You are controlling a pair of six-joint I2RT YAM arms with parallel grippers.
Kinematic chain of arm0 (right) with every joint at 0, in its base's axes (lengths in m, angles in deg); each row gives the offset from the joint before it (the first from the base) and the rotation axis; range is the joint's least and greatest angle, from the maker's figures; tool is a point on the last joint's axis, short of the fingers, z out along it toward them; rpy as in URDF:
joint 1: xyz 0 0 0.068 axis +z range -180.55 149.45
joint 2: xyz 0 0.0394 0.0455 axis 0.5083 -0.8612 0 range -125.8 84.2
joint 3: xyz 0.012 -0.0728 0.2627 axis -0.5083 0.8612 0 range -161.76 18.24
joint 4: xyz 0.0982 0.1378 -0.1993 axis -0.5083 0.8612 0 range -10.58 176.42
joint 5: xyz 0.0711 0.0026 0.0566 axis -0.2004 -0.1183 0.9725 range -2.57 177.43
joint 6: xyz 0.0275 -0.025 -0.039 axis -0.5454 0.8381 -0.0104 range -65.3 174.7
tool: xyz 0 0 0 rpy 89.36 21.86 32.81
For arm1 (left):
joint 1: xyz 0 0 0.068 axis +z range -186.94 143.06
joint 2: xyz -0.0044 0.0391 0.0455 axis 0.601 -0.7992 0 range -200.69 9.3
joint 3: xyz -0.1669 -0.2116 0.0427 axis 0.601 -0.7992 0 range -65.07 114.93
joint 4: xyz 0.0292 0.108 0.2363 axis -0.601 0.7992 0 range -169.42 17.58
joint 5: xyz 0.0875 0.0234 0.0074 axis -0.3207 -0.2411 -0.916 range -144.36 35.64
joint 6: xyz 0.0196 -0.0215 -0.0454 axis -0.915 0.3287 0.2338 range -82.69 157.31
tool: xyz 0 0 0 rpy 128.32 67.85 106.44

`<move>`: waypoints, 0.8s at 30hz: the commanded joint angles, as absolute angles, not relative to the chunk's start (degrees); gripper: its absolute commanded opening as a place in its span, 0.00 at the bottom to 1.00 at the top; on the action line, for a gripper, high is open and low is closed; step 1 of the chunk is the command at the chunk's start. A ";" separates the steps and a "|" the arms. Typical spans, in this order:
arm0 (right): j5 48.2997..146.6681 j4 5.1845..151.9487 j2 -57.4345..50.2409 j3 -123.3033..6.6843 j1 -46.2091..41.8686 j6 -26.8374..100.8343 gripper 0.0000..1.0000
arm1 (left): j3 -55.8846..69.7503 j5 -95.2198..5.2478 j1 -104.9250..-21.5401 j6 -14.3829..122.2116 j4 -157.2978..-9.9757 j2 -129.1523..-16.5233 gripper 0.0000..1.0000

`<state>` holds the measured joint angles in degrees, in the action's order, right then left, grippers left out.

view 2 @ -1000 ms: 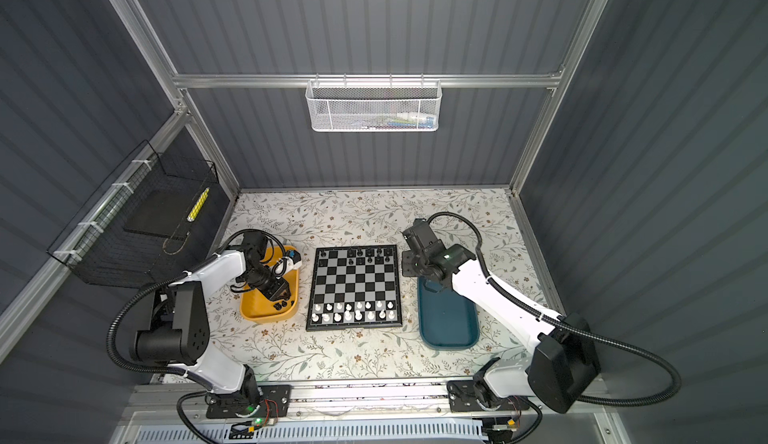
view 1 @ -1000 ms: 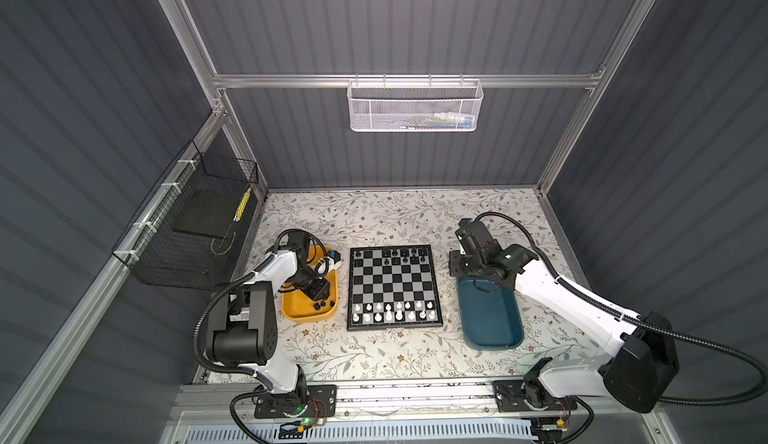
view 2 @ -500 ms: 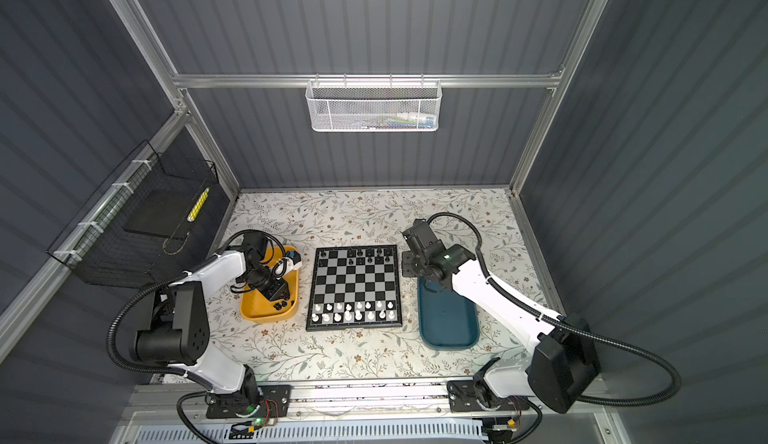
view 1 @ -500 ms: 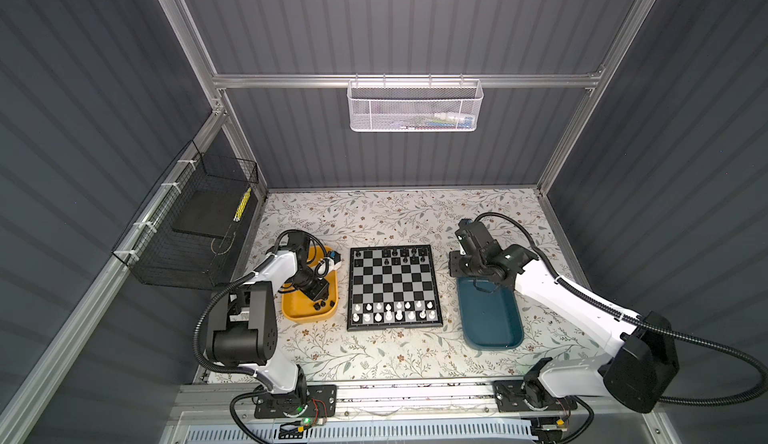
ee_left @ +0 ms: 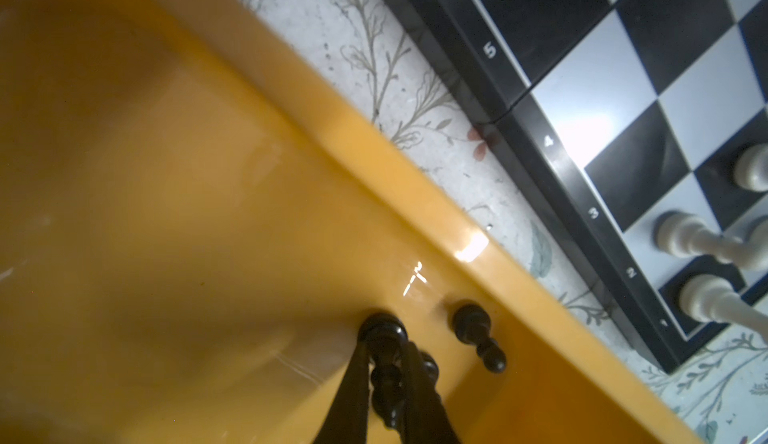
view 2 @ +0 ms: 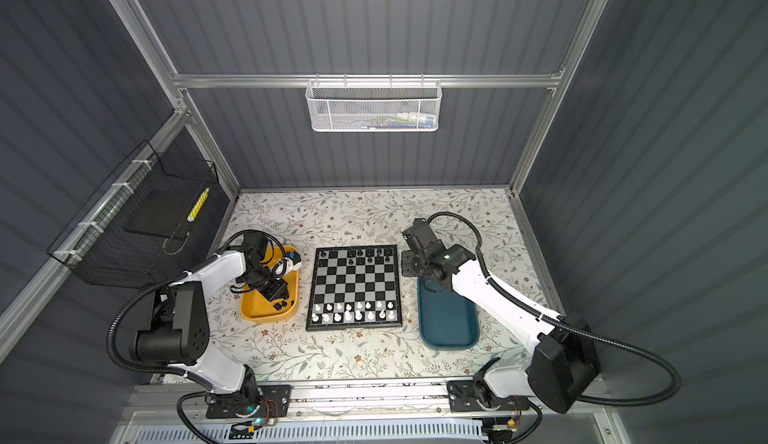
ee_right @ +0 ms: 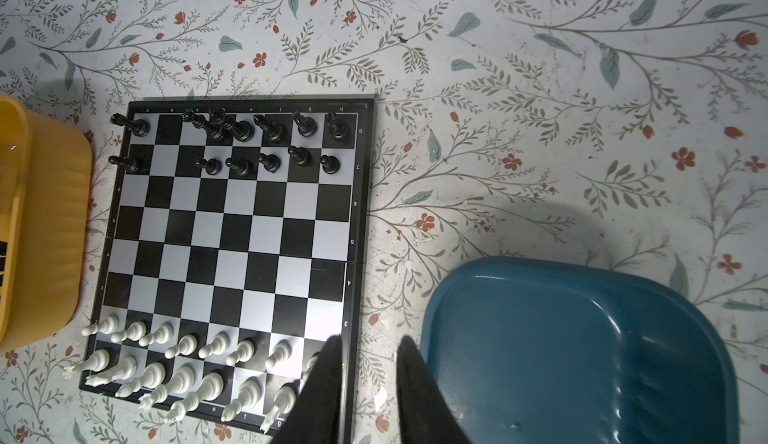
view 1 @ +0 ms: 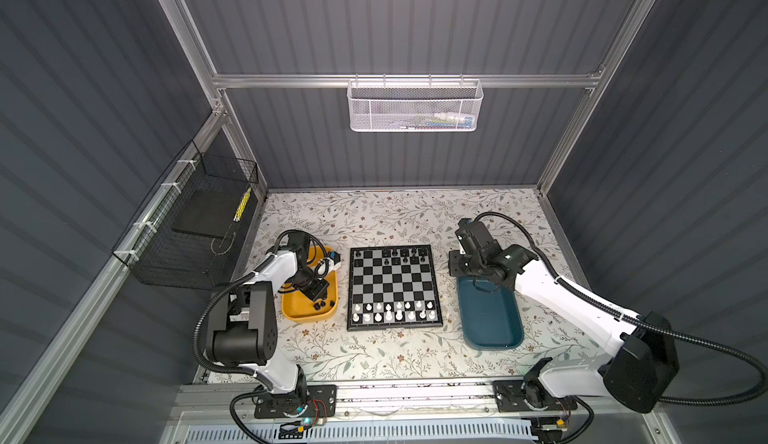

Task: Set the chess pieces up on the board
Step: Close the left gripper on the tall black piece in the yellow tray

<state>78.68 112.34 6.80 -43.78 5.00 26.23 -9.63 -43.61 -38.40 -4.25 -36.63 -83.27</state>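
Observation:
The board (view 1: pixel 392 328) (view 2: pixel 355 326) lies mid-table. White chess pieces (view 1: pixel 392 311) (ee_right: pixel 166 363) fill its two near rows and black chess pieces (view 1: pixel 395 255) (ee_right: pixel 249 142) stand on its two far rows. My left gripper (view 1: pixel 318 296) (ee_left: pixel 386 350) is down in the yellow tray (view 1: pixel 291 314) (ee_left: pixel 208 171), shut on a black piece (ee_left: pixel 386 383) lying on the tray floor. Another black pawn (ee_left: pixel 478 336) lies just beside it. My right gripper (view 1: pixel 454 270) (ee_right: pixel 370 340) hangs open and empty over the strip of table between the board (ee_right: pixel 353 254) and the teal tray (view 1: pixel 490 325) (ee_right: pixel 561 358).
A black wire basket (view 1: pixel 195 229) hangs on the left wall. A white mesh basket (view 1: pixel 413 105) hangs on the back wall. Floral table cover (view 1: pixel 395 217) stretches behind the board, and another strip (view 1: pixel 374 358) runs along the near edge.
My left gripper's jaws have closed in on the black piece in the yellow tray. Neither arm has otherwise shifted.

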 commanded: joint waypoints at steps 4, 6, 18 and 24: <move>79.10 112.07 6.76 -43.19 4.84 26.27 0.27 | -7.29 -43.96 -38.79 -4.97 -33.98 -81.49 0.16; 79.13 112.10 6.73 -43.17 4.78 26.34 0.27 | -6.46 -44.08 -38.79 -4.80 -33.51 -81.57 0.15; 79.42 111.69 6.68 -43.10 4.84 26.40 0.27 | -2.86 -45.51 -38.79 -5.99 -30.02 -82.18 0.14; 79.67 111.32 6.55 -42.82 4.86 26.32 0.27 | 0.60 -46.02 -38.79 -6.99 -26.29 -83.45 0.14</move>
